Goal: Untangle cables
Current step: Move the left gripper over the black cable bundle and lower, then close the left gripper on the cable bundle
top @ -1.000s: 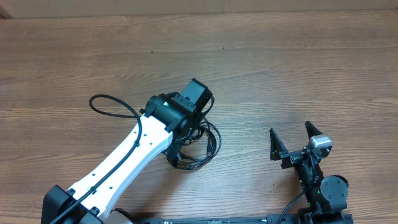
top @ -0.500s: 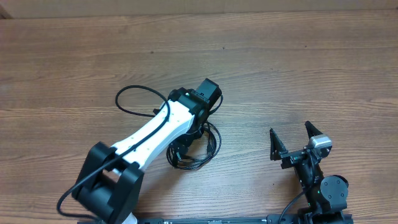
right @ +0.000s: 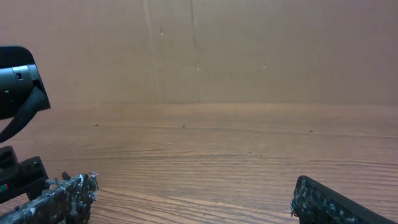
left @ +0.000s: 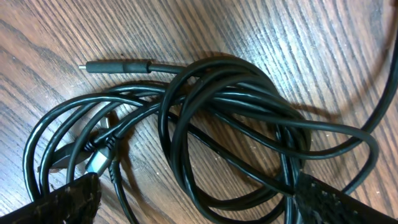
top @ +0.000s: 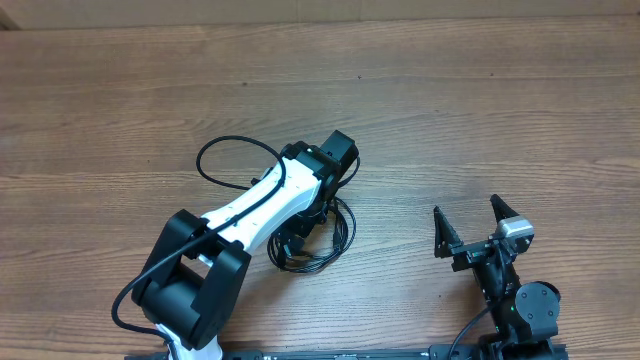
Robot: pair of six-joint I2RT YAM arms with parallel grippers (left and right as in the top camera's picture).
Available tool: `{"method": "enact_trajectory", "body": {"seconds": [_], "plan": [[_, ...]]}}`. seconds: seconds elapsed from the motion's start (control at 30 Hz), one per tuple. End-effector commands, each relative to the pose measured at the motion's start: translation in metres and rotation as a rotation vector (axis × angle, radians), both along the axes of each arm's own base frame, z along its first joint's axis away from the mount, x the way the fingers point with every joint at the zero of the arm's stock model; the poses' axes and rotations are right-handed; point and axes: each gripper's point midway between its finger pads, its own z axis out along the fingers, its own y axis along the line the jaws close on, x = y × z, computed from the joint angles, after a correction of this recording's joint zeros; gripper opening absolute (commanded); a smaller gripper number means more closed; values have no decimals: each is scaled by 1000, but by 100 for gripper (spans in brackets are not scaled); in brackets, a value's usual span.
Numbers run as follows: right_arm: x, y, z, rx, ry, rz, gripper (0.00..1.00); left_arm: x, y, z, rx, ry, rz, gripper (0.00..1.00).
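Now: left gripper spread over the tangle

The cables (top: pixel 338 232) lie coiled just toward 6 o'clock of the worktop (top: pixel 500 90) middle, with bare wood all round them. The left gripper (left: pixel 199 199) hangs spread over the loops, pinching nothing. The right gripper (top: pixel 466 208) stands spread at 4 o'clock, well apart. Since half a second ago the left arm's elbow has swung inward, and the coil has stayed put.

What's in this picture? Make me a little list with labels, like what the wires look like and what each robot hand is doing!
thing: cables, thin black wires looped in one tangled bundle
where: on the wooden table, near its middle
loose end: a plug pokes out of the bundle
left gripper: open, close above the bundle, one finger at each side
right gripper: open, off to the side, holding nothing
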Motion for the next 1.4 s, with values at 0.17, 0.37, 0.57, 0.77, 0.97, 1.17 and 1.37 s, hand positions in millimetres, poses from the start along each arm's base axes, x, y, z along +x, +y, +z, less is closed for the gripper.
{"method": "enact_trajectory", "body": {"seconds": [0.17, 0.37, 0.57, 0.77, 0.97, 1.17, 1.37], "plan": [[1, -2, -2, 0, -1, -10, 100, -8, 12, -3, 61, 33, -9, 100], [1, -2, -2, 0, -1, -11, 100, -8, 13, -3, 65, 32, -9, 96], [1, -2, -2, 0, -1, -11, 100, 1, 5, -4, 36, -6, -10, 95], [1, -2, -2, 0, -1, -11, 100, -1, 7, -4, 44, 5, -31, 82], [1, -2, -2, 0, -1, -11, 100, -2, 8, -6, 46, 8, -36, 71], [1, -2, -2, 0, -1, -11, 100, -5, 16, -13, 78, 6, -38, 64], [1, -2, -2, 0, -1, -11, 100, -3, 15, -19, 69, -15, -38, 59]]}}
